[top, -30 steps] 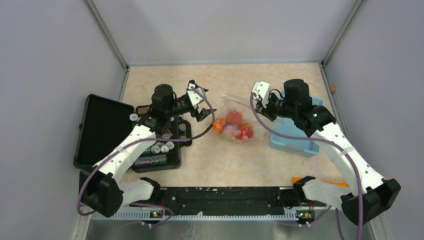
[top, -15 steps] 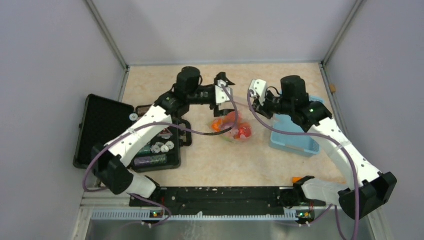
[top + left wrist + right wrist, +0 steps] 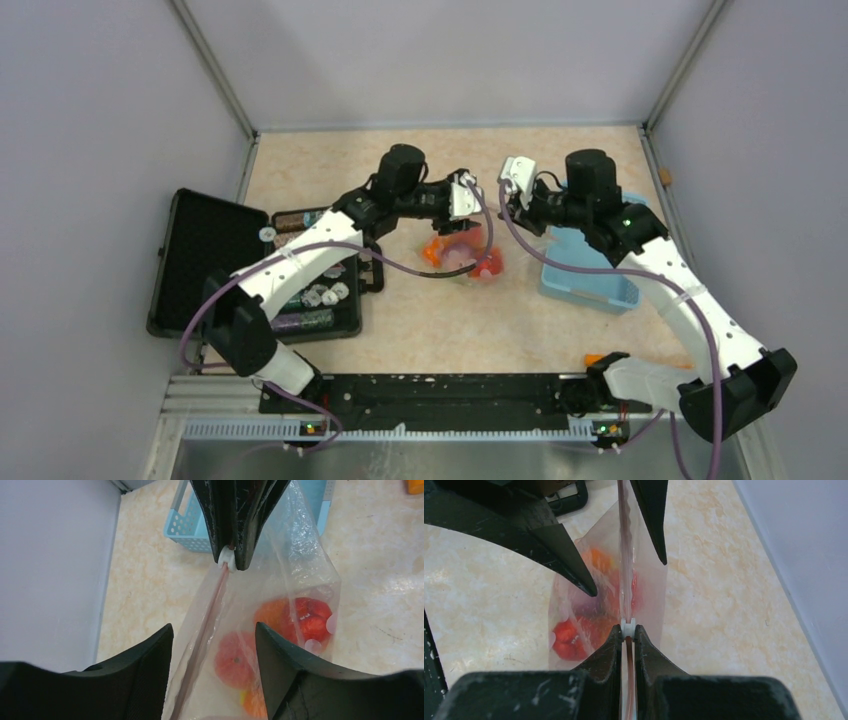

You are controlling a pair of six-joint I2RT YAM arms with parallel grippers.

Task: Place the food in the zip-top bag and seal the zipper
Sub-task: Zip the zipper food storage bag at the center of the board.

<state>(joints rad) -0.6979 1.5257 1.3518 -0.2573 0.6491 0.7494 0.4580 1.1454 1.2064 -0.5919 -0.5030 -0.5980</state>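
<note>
**Zipper axis runs gripper to gripper**

The zip-top bag (image 3: 462,255) sits between both wrists with the food (image 3: 235,660) inside. My left gripper (image 3: 214,627) is spread wide and straddles the strip. My right gripper (image 3: 627,631) is pinched on the zipper (image 3: 207,620), with the white slider (image 3: 627,624) at its fingertips. I reckon slider travel must follow that line, toward the left.

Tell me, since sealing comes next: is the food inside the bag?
Inside: orange and red toy fruits show through the clear zip-top bag.
</note>
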